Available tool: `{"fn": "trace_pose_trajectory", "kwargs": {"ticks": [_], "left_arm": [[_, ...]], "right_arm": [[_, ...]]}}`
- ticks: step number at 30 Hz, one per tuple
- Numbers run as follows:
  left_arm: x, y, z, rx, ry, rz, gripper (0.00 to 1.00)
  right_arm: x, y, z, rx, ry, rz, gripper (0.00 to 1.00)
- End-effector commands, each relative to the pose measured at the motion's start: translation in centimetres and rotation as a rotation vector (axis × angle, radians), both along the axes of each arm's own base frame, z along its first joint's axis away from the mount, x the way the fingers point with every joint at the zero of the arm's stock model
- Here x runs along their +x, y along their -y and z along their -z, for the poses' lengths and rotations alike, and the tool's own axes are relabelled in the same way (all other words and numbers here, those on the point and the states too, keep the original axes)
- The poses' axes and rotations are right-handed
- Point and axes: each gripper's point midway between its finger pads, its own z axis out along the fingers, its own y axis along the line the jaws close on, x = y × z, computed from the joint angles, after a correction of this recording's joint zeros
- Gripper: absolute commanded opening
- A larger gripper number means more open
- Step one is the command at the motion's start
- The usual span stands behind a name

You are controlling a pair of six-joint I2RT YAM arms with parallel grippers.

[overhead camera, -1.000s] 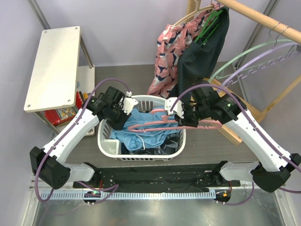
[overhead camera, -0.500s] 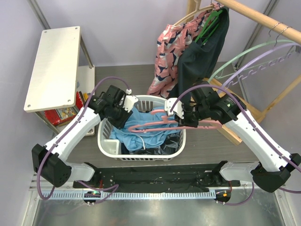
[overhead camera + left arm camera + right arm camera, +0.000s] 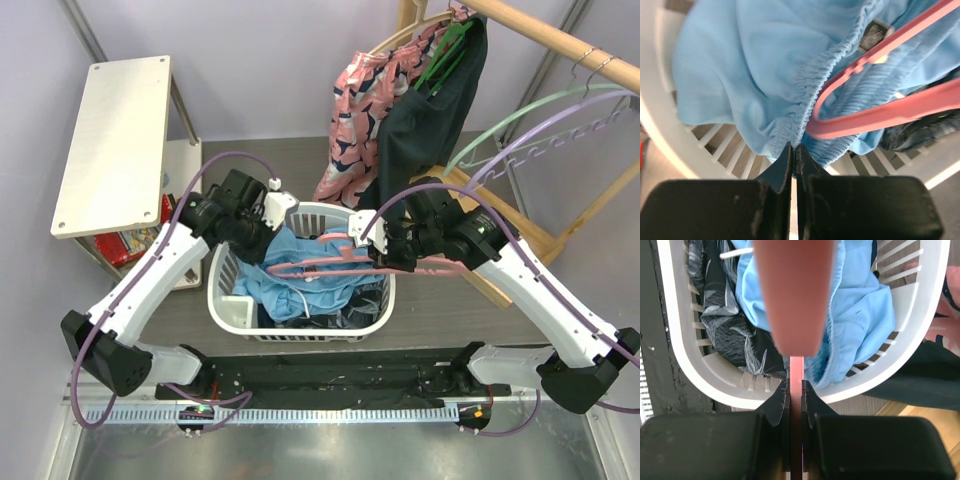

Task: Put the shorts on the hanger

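Left tool (image 3: 795,148) pinches the elastic waistband of the shorts (image 3: 760,60) right at its tips; right tool (image 3: 795,386) clamps the hanger (image 3: 796,295), whose bar reaches ahead of it over the basket (image 3: 700,372). Best pull the waistband open and feed the pink arm inside. Sky-blue, soft, gathered cloth, likely to slip and bunch
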Motion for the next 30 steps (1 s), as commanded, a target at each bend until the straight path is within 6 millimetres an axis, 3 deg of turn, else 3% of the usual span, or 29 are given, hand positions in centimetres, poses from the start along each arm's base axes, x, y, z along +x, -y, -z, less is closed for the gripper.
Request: {"fn": "trace_pose_trajectory", "kwargs": {"ticks": [1, 7, 17, 24, 26, 27, 28, 30], "left_arm": [[-0.2, 1.2, -4.8, -0.103, 0.061, 0.012, 0.0], [-0.1, 2.2, -6.5, -0.139, 0.046, 0.014, 0.0], [0.7, 4.4, -7.6, -0.219, 0.019, 0.013, 0.0], [0.7, 5.8, -8.2, -0.299, 0.005, 0.046, 0.0], [0.8, 5.4, -9.3, -0.338, 0.046, 0.091, 0.15], [1.7, 4.0, -10.1, -0.354, 0.079, 0.067, 0.22], [1.3, 3.9, -11.0, -0.41, 0.077, 0.119, 0.41], [1.9, 0.9, -12.6, -0.414, 0.16, 0.161, 0.64]], "right_arm": [[1.2, -2.6, -2.4, 0.135, 0.072, -0.025, 0.01], [1.9, -4.9, -4.4, 0.297, 0.094, -0.017, 0.01], [4.0, -7.2, -2.8, 0.351, 0.079, 0.055, 0.01], [3.9, -8.4, -3.6, 0.468, 0.121, 0.024, 0.01], [3.8, -8.4, -3.7, 0.48, 0.133, 0.022, 0.01], [3.9, -8.3, -3.6, 0.478, 0.14, 0.023, 0.01], [3.8, -8.2, -3.8, 0.483, 0.146, 0.023, 0.01], [3.5, -8.0, -3.6, 0.482, 0.151, 0.013, 0.01]]}}
